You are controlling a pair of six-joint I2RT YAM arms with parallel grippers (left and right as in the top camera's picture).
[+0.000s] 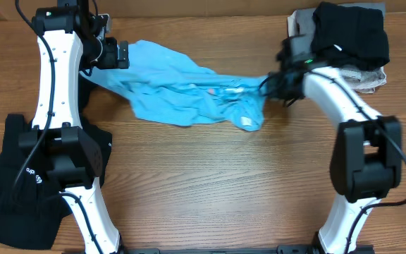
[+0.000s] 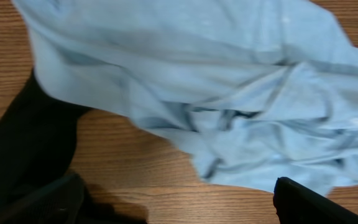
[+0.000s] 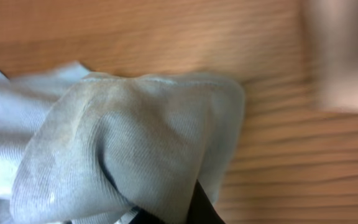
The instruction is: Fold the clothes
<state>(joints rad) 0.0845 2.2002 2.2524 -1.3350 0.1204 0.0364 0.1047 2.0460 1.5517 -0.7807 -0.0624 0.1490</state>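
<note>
2 robot arms are meeting over a wooden desk, where a light blue T-shirt is lying crumpled between them. The right tool is clamping tight on the end of the shirt nearest to it. In the right wrist view the cloth is bunching into thick folds right at the tool's dark fingers, with bare wood showing beyond the hem.

The left tool is hanging at the opposite end of the shirt with its jaws spread wide, gripping nothing. In the left wrist view its 2 fingers are framing bare wood, with the rumpled blue cloth spreading just ahead of them. Black cloth is meeting the shirt's edge off to one side of that tool. Traces of white and red-orange lettering are showing among the folds nearer the right tool.

A black long-sleeved top with a small white logo is lying well behind the left tool, spread around the base of the left arm. Just beside the right tool, on the side away from the shirt, a folded black garment is sitting on top of a small stack of pale clothes.
</note>
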